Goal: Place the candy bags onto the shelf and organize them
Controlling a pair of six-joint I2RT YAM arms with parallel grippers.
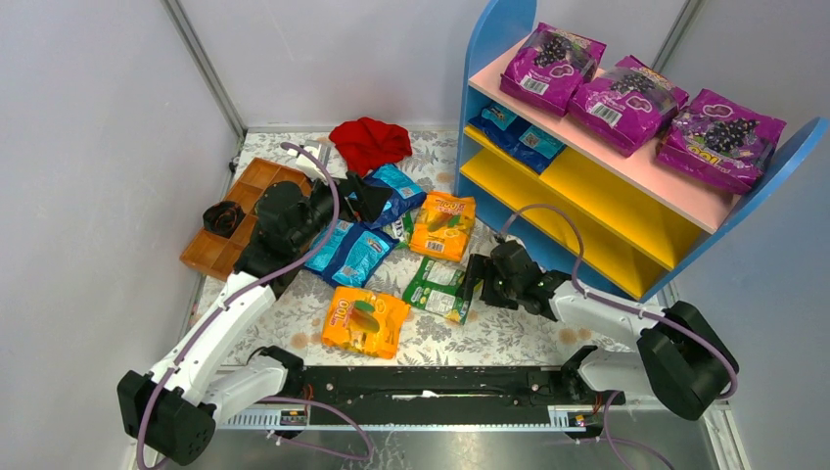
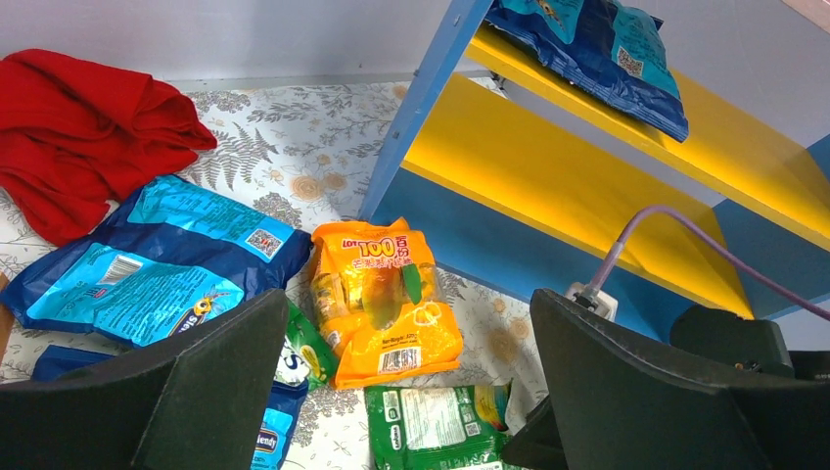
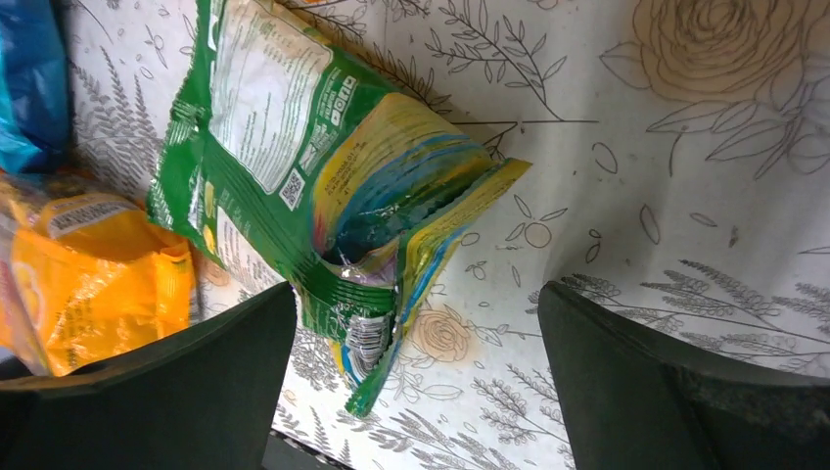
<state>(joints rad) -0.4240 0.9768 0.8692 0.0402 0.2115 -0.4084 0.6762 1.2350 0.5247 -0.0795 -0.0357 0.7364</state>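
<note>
Table (image 1: 509,333) with a floral-print cover, listed from the arms' side, twelve o'clock being the far wall. Shelf (image 1: 587,196): blue rounded side panels, pink top board and yellow lower boards, standing at two o'clock. Its top board carries three magenta grape bags (image 1: 626,98) in a row. The upper yellow board holds one shelved blue candy bag (image 1: 519,137) at its left end. Loose on the table: the far orange candy bag (image 1: 443,225) lies near the centre, just beside the shelf's left foot. The green candy bag (image 1: 438,287) is at its six o'clock, printed back upward. The near orange candy bag (image 1: 365,321) is at eight o'clock of the green one, closest to the arm bases. Two loose blue candy bags (image 1: 350,250) lie at nine to eleven o'clock of the far orange one, with a small green pack (image 1: 399,228) showing between them. Red cloth (image 1: 370,142): crumpled, at twelve o'clock. Brown wooden compartment tray (image 1: 259,181): at ten o'clock, with a dark item in one compartment that cannot be identified. Left gripper (image 1: 364,199): hangs over the loose blue candy bags, jaws spread wide, nothing between them. Right gripper (image 1: 472,279): low at the three o'clock edge of the green candy bag, jaws spread wide with the bag's end lying between them; contact cannot be told.
</note>
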